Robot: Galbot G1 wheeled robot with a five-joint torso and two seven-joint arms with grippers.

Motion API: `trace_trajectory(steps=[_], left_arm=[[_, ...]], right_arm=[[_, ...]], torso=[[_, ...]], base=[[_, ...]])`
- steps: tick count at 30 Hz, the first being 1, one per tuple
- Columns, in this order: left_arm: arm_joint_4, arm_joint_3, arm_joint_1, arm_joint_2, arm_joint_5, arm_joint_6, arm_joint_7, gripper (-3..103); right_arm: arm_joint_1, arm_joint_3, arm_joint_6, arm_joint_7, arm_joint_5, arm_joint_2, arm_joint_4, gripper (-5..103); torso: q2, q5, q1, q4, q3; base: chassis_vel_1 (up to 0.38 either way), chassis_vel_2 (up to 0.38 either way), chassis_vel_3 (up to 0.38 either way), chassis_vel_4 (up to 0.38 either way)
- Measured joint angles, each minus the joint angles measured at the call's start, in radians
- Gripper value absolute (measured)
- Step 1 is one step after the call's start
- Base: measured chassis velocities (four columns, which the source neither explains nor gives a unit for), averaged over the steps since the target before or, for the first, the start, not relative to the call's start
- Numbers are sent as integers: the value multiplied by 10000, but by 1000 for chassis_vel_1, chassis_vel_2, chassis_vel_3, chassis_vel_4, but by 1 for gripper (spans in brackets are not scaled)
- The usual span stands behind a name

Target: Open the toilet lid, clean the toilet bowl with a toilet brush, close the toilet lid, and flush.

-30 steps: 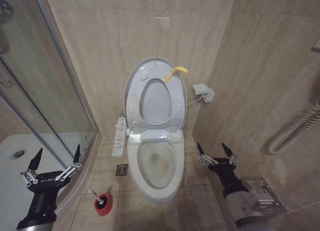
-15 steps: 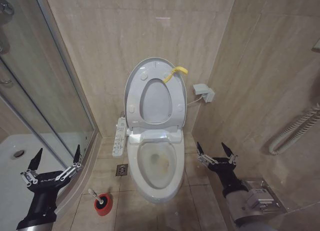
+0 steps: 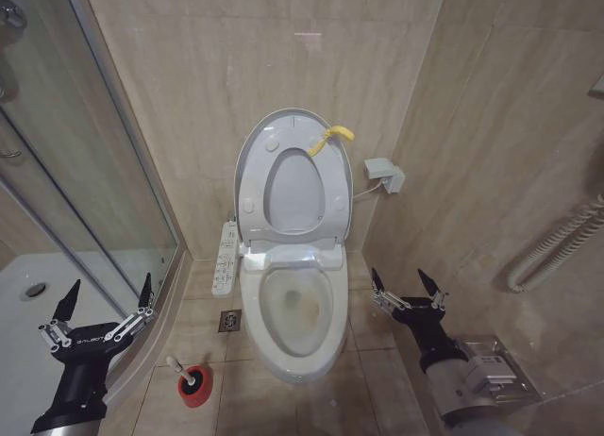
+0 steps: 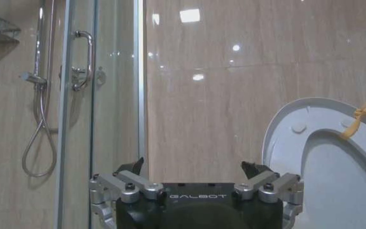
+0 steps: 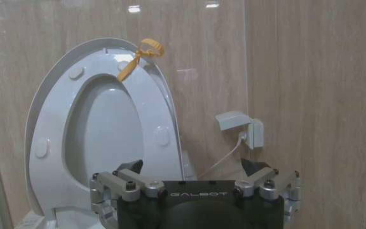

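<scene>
The toilet lid [image 3: 251, 148] stands raised against the back wall, with the ring seat [image 3: 330, 186] up against it and a yellow pull tab [image 3: 330, 137] at its top. Below it lies the toilet bowl [image 3: 274, 346], uncovered, brownish inside. The toilet brush [image 3: 177, 366] stands in its red holder [image 3: 195, 387] on the floor left of the bowl. My left gripper [image 3: 109, 283] hangs open, left of the brush and higher. To the right of the bowl my right gripper [image 3: 398, 276] is open too. The wrist views show the left gripper [image 4: 192, 164] facing the shower and wall and the right gripper [image 5: 191, 164] facing the raised lid [image 5: 55, 71].
A glass shower enclosure [image 3: 85, 172] with a white tray [image 3: 19, 304] fills the left. A white control panel [image 3: 225, 257] hangs beside the bowl, with a floor drain [image 3: 229, 321] below it. A wall box [image 3: 385, 175] and a ribbed hose [image 3: 557, 247] are on the right wall.
</scene>
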Motion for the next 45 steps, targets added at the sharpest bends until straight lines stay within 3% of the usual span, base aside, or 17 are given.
trace_trajectory(steps=[39, 41, 44, 45], left_arm=[[5, 0, -11, 0, 0, 16, 7, 100], [40, -1, -43, 3, 0, 60, 27, 100], [644, -35, -546, 105, -43, 855, 452, 100], [644, -35, -546, 105, -43, 855, 452, 100]], right_arm=[[6, 0, -1, 8, 8, -1, -10, 100], [6, -1, -1, 8, 9, 0, -10, 100], [6, -1, -2, 8, 9, -1, -10, 100], [6, -1, -2, 8, 9, -1, -10, 100]], torso=[[0, 0, 0, 1, 0], [0, 1, 0, 1, 0], [0, -2, 0, 0, 0], [0, -2, 0, 0, 0]], base=[[0, 0, 0, 0], [0, 0, 0, 0], [0, 0, 0, 0], [0, 0, 0, 0]])
